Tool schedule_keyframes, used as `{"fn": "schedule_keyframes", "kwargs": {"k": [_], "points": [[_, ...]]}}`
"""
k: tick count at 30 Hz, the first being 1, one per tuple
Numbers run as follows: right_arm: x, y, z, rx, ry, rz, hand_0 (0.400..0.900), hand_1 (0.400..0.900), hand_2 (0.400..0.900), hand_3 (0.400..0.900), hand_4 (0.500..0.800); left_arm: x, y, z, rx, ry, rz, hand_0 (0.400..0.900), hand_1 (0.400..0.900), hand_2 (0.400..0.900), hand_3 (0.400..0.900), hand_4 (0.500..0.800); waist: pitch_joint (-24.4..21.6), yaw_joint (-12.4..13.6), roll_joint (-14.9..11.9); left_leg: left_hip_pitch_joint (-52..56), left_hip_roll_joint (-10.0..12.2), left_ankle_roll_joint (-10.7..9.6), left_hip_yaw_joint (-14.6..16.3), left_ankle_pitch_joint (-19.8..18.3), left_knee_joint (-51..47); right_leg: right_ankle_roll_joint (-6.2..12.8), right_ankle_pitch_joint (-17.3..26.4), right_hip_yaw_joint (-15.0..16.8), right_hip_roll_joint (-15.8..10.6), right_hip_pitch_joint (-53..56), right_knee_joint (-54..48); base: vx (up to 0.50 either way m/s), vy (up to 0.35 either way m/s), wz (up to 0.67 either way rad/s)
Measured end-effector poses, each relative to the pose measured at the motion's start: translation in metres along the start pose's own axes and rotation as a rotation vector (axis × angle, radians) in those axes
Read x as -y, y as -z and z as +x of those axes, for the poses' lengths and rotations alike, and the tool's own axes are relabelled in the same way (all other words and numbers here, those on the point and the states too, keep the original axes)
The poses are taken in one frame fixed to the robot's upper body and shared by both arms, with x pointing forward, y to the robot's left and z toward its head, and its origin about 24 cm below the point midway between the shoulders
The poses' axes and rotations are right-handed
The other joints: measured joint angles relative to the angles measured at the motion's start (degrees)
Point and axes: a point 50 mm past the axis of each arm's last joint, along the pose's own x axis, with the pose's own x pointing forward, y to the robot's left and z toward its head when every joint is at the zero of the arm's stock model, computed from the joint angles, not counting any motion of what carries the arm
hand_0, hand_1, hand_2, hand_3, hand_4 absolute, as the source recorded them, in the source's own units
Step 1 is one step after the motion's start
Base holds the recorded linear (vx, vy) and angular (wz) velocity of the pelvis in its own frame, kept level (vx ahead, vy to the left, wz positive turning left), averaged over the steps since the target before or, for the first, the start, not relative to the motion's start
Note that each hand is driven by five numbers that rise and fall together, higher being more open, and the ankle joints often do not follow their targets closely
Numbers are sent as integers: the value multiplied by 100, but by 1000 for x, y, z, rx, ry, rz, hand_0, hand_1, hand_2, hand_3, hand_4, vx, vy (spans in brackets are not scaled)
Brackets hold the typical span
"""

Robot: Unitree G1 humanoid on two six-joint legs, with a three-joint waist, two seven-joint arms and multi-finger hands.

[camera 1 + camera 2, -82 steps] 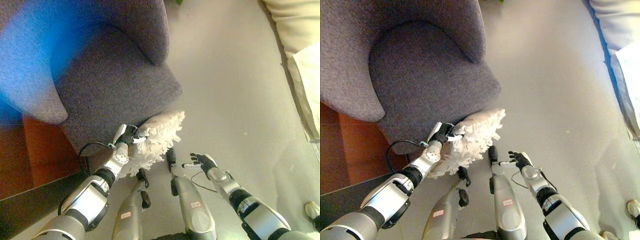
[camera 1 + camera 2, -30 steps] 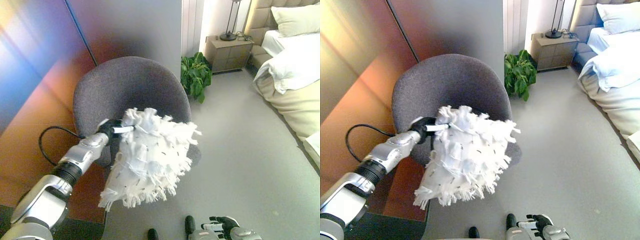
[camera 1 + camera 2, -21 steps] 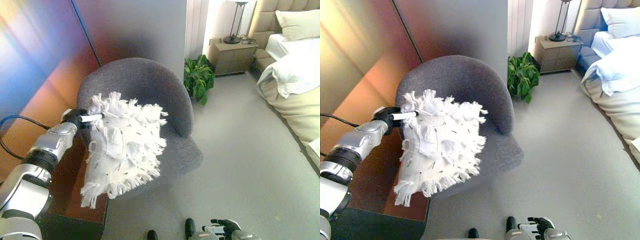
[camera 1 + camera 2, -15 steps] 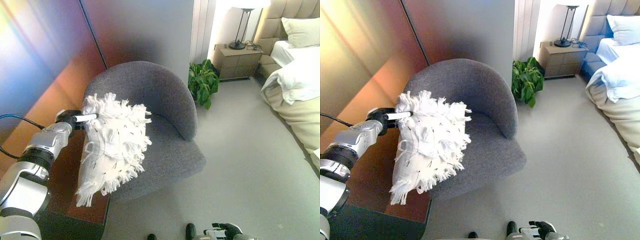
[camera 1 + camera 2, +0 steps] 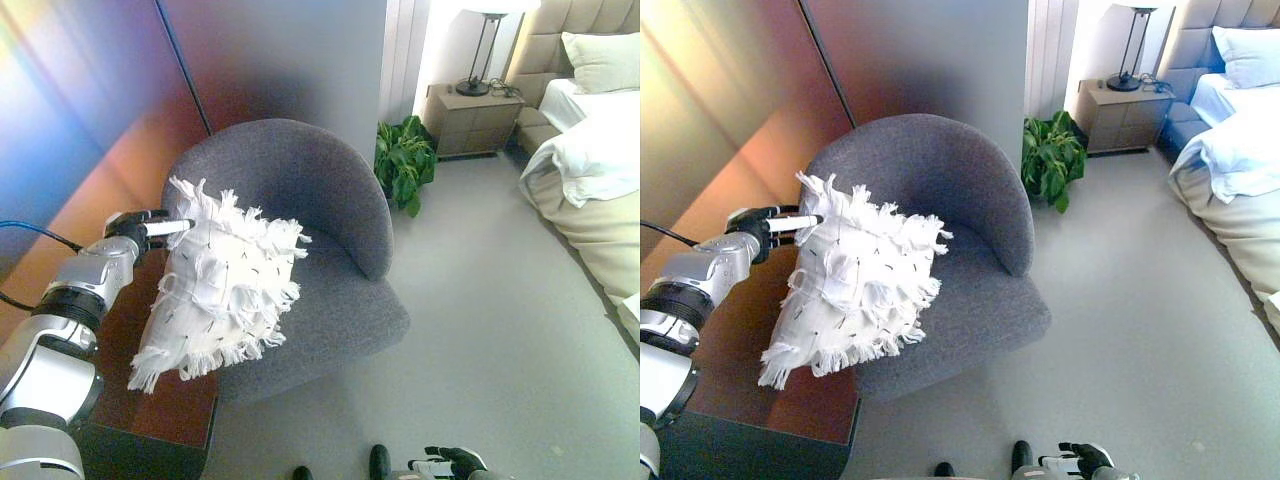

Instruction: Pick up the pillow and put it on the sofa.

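Risking a drop short of the target: loosening the hold on the pillow [image 5: 222, 288] at its upper left corner, with the bulk hanging free below and to the right of the left hand [image 5: 137, 227], and so leaving the grip open to slipping through the shaggy fringe if the arm swings or jolts. Hanging, at this moment, over the left edge of the grey sofa [image 5: 330, 240], partly above the seat and partly above the reddish wooden surface [image 5: 150, 400] beside it; releasing now, judging from that overlap, and likely letting the pillow slide off the rim or land on the wood rather than on the cushion. Dangling low enough, too, for the bottom fringe to catch on the sofa's curved arm and twist the load. Opening dark fingers at the corner of the pillow, white tips showing against the fabric, hand sitting up and to the left of the pillow's mass, touching it only at that corner. Showing the right hand [image 5: 1085, 461] just at the lower edge, low and idle, fingers loosely spread, holding nothing, well apart from pillow and sofa
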Motion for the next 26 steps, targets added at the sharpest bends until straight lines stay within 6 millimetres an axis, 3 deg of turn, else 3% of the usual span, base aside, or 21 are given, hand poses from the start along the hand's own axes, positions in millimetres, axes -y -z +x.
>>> {"fn": "schedule_keyframes", "kwargs": {"k": [6,26], "points": [[2,4,-1,-8,6,-1,900,900,900,900,800,-2,-18,-1,42,-14,-27,900,900,900,900,800,-48,-3,75,67,1,-8,2,-8,-3,24,-17,1,0,66,0,0,0,0],[4,6,-1,-13,7,-2,900,900,900,900,800,-2,-19,-1,47,-10,-12,900,900,900,900,800,-68,3,106,99,2,-11,4,-8,-3,25,-19,3,0,98,-1,0,0,0]]}}
